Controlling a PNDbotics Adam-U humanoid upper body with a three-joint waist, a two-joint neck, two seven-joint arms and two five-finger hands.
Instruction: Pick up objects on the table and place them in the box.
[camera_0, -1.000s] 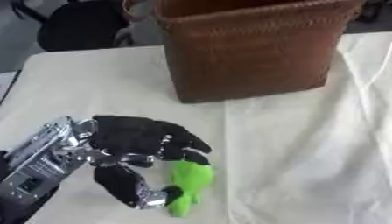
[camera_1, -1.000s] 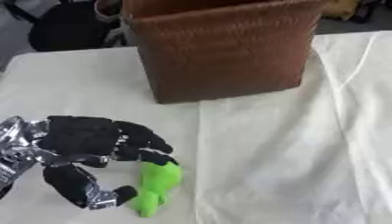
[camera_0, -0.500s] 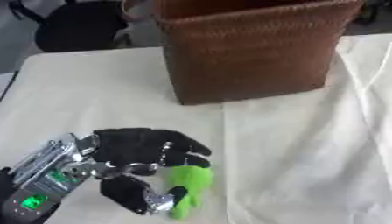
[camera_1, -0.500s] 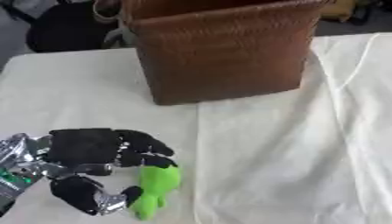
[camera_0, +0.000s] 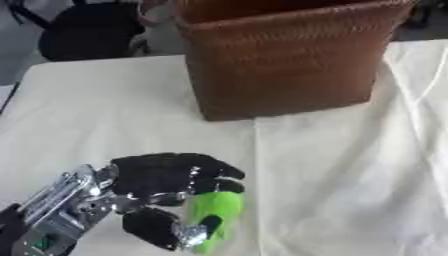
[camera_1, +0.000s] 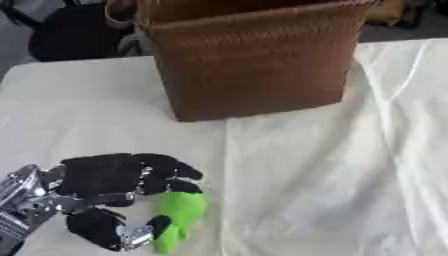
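Observation:
My left hand reaches in from the lower left, low over the white cloth. Its black fingers and thumb are curled round a bright green object that lies near the table's front edge. The object's lower end pokes out below the thumb; its upper end is hidden under my fingers. A brown woven box stands upright at the back, well beyond the hand, with its open top partly out of view. My right hand shows in neither view.
A white cloth covers the table, with creases running down its right side. A dark chair stands behind the table's far left edge.
My left hand has slid down and toward the front edge, and its fingers and thumb have closed in a little round the green object, which stays in about the same place.

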